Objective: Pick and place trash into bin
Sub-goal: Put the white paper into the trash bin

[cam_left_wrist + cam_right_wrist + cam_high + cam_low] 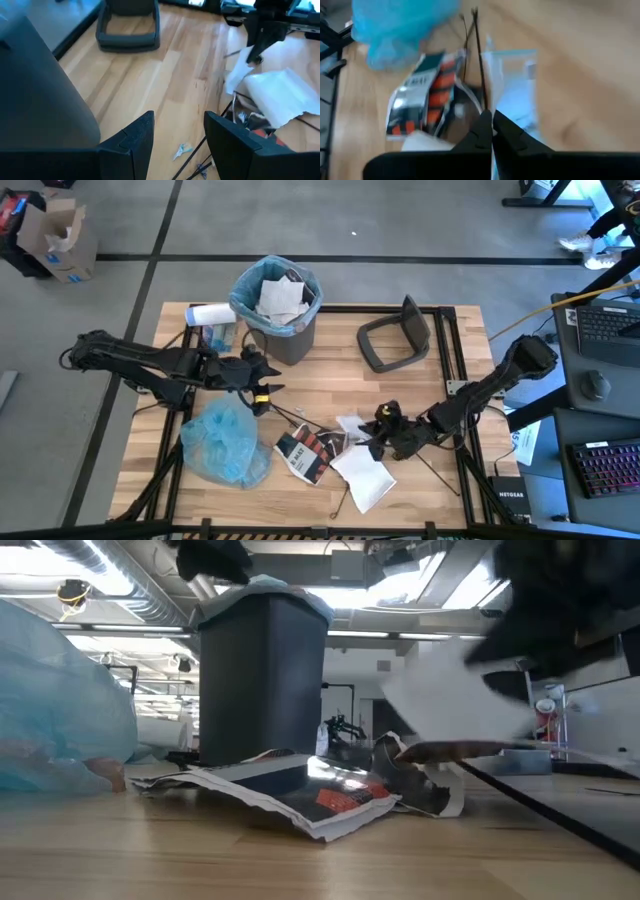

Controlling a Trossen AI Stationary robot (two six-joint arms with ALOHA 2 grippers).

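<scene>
My right claw [381, 428] is low over the tabletop [440, 490] on the right side. Its fingers [487, 131] are pressed together, and it seems a thin sheet of white plastic mailer [362, 478] is pinched between them, but the view is blurred. The printed packet [302, 452] lies just left of it, with thin dark sticks [479, 60] beside. My left claw [262, 383] is open and holds nothing, near the bin [280, 305], which stands at the far edge with white paper inside.
</scene>
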